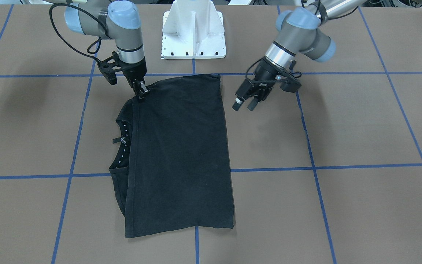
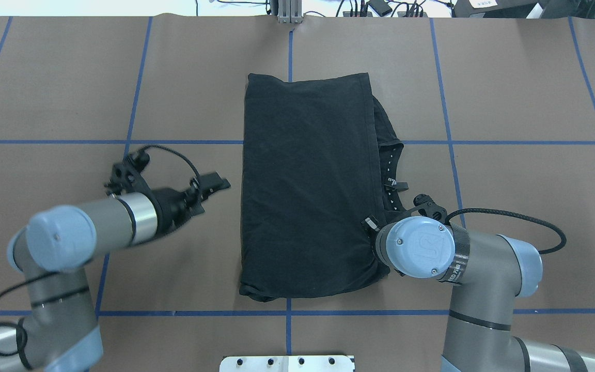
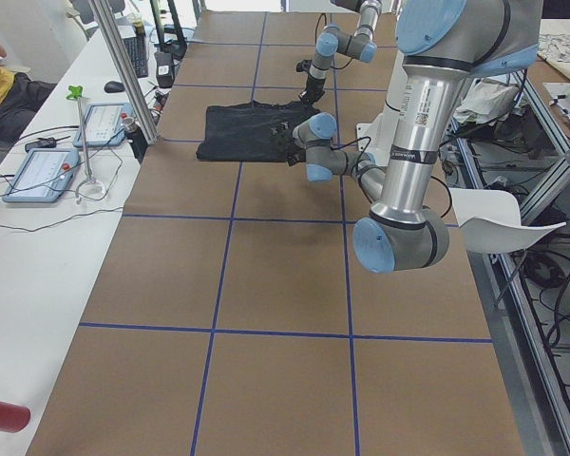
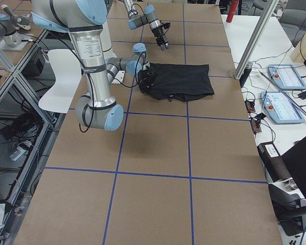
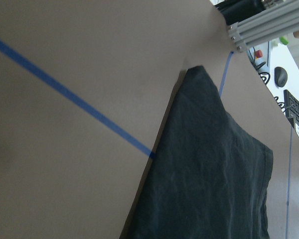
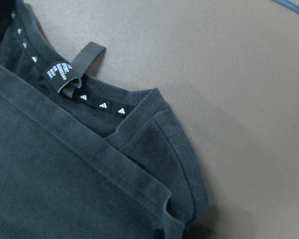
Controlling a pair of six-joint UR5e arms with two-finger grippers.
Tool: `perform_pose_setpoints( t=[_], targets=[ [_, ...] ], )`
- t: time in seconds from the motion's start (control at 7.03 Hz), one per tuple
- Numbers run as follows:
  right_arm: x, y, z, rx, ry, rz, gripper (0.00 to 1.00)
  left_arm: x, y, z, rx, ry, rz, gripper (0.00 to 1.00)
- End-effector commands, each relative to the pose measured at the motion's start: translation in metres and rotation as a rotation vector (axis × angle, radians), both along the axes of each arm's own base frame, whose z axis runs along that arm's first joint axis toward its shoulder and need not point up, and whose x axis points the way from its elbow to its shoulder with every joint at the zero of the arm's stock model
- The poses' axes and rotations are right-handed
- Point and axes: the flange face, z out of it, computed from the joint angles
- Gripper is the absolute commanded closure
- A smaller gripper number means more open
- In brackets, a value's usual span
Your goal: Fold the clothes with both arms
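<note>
Folding stage: black short-sleeved fabric T-shirt (image 1: 181,154) lies folded at the middle of the brown paper-covered bench (image 1: 343,128).
Right pincer (image 1: 140,91): narrow, seemingly nipping the shirt's robot-side corner.
Left pincer (image 1: 244,105): wide, empty, hovering just beside the opposite edge.
Risk: a one-sided pull could drag and skew the layers.
Views: overhead hides the right pincer beneath the right arm (image 2: 415,247); the front-facing view shows it; only the right wrist view shows the collar tape (image 6: 102,104) clearly.
</note>
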Motion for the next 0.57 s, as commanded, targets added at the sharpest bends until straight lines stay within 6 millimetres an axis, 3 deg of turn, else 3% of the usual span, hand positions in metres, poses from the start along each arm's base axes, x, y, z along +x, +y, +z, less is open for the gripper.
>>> perform_pose_setpoints(
  t=[0.0,0.14,0.43],
  targets=[
    [0.000,0.001,-0.001,0.000,-0.001,-0.001,1.00,0.044,0.079,0.002,-0.055,-0.017,0.043,0.09],
    [0.000,0.000,0.000,0.000,0.000,-0.001,1.00,0.051,0.093,0.004,-0.057,-0.023,0.067,0.11],
    [-0.001,0.000,-0.001,0.000,-0.001,-0.001,1.00,0.056,0.102,0.003,-0.059,-0.027,0.083,0.18]
  ],
)
